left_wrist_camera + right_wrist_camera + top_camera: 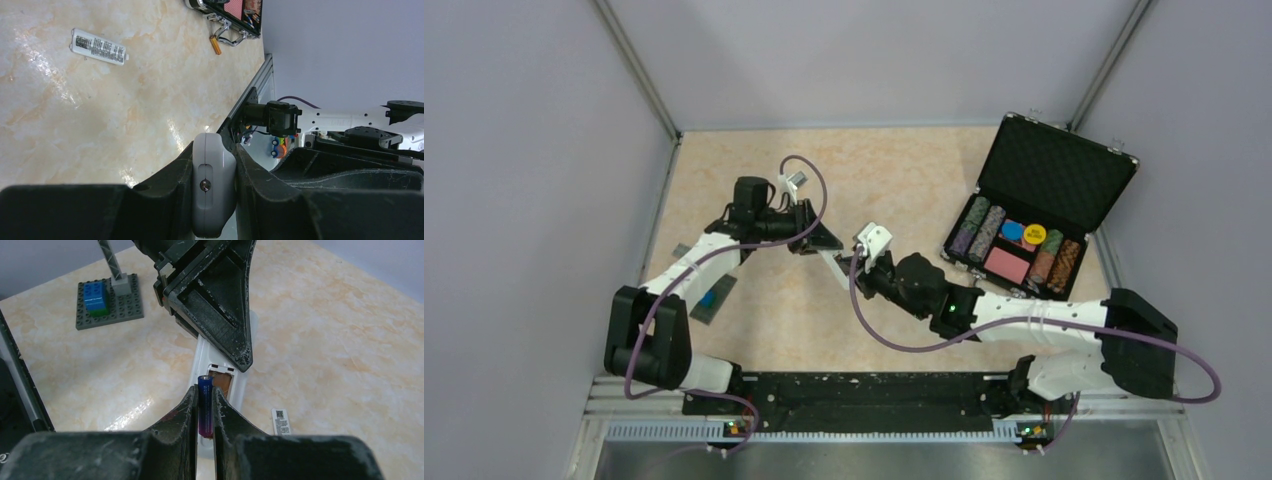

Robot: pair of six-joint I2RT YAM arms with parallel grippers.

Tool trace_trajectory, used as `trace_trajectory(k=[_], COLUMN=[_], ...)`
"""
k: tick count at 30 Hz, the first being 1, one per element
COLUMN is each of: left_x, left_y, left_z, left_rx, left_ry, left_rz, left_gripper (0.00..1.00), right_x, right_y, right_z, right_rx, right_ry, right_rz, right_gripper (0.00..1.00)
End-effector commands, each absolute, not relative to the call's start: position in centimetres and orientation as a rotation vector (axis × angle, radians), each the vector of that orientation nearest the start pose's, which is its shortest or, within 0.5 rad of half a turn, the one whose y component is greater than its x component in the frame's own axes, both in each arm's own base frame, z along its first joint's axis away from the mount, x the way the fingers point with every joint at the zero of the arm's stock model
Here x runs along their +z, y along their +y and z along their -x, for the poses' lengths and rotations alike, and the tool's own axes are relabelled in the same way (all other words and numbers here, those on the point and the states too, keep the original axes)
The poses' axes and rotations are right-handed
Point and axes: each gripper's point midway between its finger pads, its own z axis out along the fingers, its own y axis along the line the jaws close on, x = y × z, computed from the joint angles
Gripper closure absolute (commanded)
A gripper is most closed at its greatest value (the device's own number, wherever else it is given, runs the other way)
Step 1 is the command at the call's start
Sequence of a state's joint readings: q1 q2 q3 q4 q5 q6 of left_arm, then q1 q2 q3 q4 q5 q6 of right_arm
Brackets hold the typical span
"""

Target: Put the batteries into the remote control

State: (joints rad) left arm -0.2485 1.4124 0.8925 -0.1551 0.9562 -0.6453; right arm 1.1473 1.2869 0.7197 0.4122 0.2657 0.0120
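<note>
Marbled beige tabletop (904, 170), with your two pincers meeting over its middle.

At the far right you have the open black case (1054, 175) with its lid raised and striped chip stacks inside. Your left pincer (214, 150) is clamped hard on the sides of the white remote control (202, 357), holding it at the middle of the scene with its open battery bay showing. Your right pincer (205, 390) is almost closed and grips a dark purple battery (205, 407) lengthwise between its fingers. The battery's tip sits just beside the bay; you cannot tell whether they touch. A dark grey brick plate (107, 302) with a blue block lies at the near left. A small white labelled strip (97, 46) lies flat near the remote control.
</note>
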Motion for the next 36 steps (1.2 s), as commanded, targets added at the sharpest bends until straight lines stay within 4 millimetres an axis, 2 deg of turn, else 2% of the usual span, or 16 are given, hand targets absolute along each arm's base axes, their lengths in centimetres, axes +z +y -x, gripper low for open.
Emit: trace_trajectory(k=[1, 9, 18, 30, 36], left_x=[20.1, 20.0, 20.7, 20.8, 20.8], left_y=[-23.7, -23.7, -23.8, -23.8, -23.8], left_z=[-27.3, -27.1, -27.0, -26.5, -26.5], left_rx=[-1.589, -1.604, -1.62, -1.631, -1.616], left_ry=[2.293, 2.31, 2.285, 2.271, 2.269], left_rz=[-0.175, -0.16, -0.157, -0.168, -0.164], left_gripper=[1.0, 1.0, 1.0, 1.0, 1.0], right_x=[23.0, 22.6, 22.0, 21.4, 20.5], right_y=[36.7, 36.6, 36.5, 37.0, 36.6], right_z=[-22.5, -23.1, -23.0, -23.2, -23.0], right_rx=[0.649, 0.637, 0.651, 0.662, 0.657], right_ry=[1.515, 1.513, 1.501, 1.498, 1.517], right_rz=[0.684, 0.679, 0.685, 0.694, 0.705], right_gripper=[1.0, 1.0, 1.0, 0.99, 1.0])
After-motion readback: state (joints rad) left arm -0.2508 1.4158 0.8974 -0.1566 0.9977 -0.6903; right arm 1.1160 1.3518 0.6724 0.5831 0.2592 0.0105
